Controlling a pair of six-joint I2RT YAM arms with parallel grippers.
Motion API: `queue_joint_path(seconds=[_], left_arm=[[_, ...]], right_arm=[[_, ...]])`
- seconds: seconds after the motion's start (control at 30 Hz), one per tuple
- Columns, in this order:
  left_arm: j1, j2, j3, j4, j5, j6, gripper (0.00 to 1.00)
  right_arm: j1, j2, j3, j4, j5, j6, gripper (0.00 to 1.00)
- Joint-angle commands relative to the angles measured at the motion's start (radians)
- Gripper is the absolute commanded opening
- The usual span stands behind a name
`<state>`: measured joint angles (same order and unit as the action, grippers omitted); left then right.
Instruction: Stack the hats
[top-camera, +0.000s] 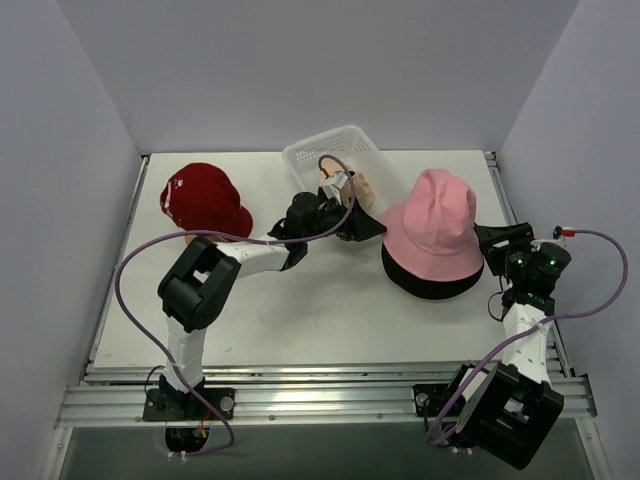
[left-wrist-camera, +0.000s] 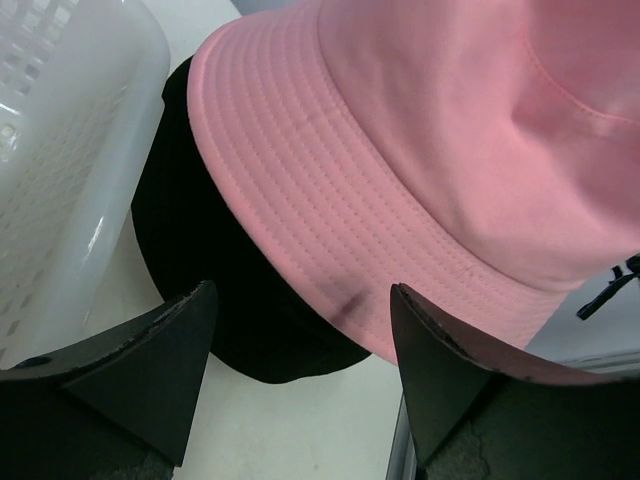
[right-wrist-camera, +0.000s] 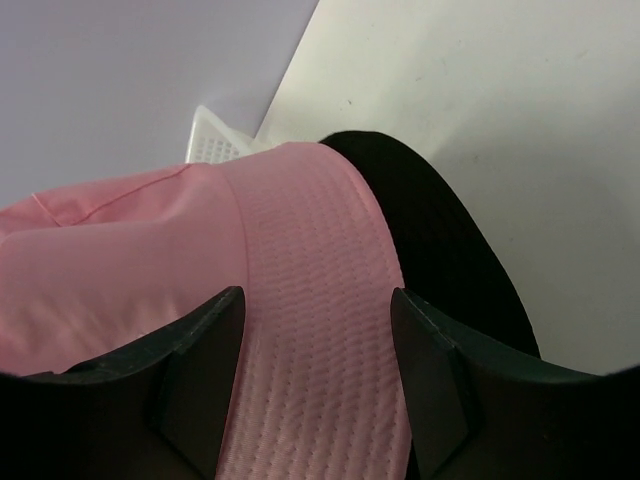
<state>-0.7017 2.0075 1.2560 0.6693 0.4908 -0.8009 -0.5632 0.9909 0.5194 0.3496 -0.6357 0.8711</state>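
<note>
Left fingers (left-wrist-camera: 150, 365) and right fingers (right-wrist-camera: 200, 375) gape empty beside pink bucket hat (top-camera: 435, 225) — red cap's (top-camera: 205, 198) marks unreadable

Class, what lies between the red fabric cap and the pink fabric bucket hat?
The open left gripper, pointing at the pink bucket hat; the top view shows it.

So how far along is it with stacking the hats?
Done: the pink bucket hat sits on the black bucket hat. In hand: nothing; the left gripper and right gripper hover open either side of that pair. To do: the red cap sits apart, far left.
</note>
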Motion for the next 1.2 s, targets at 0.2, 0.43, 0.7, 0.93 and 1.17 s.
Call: queue_joint_path(seconds=[0.2,0.43,0.7,0.93,1.17], left_arm=[[-0.009,0.034,0.056,0.160,0.031,-0.083,0.73],[-0.015,0.062,0.068,0.184,0.029,-0.103,0.72],[-0.015,0.094,0.082,0.254,0.037,-0.159,0.50],[-0.016,0.100,0.079,0.262,0.051,-0.159,0.06],[-0.030,0.102,0.037,0.227,0.049,-0.110,0.02]], right_arm=[[-0.006,-0.049,-0.064,0.080,0.007,0.020,0.57],[-0.006,-0.029,-0.085,0.121,0.024,0.031,0.57],[-0.006,0.012,-0.122,0.258,0.016,0.106,0.47],[-0.004,0.005,-0.113,0.266,0.028,0.105,0.22],[-0.006,0.032,-0.110,0.245,0.068,0.059,0.00]])
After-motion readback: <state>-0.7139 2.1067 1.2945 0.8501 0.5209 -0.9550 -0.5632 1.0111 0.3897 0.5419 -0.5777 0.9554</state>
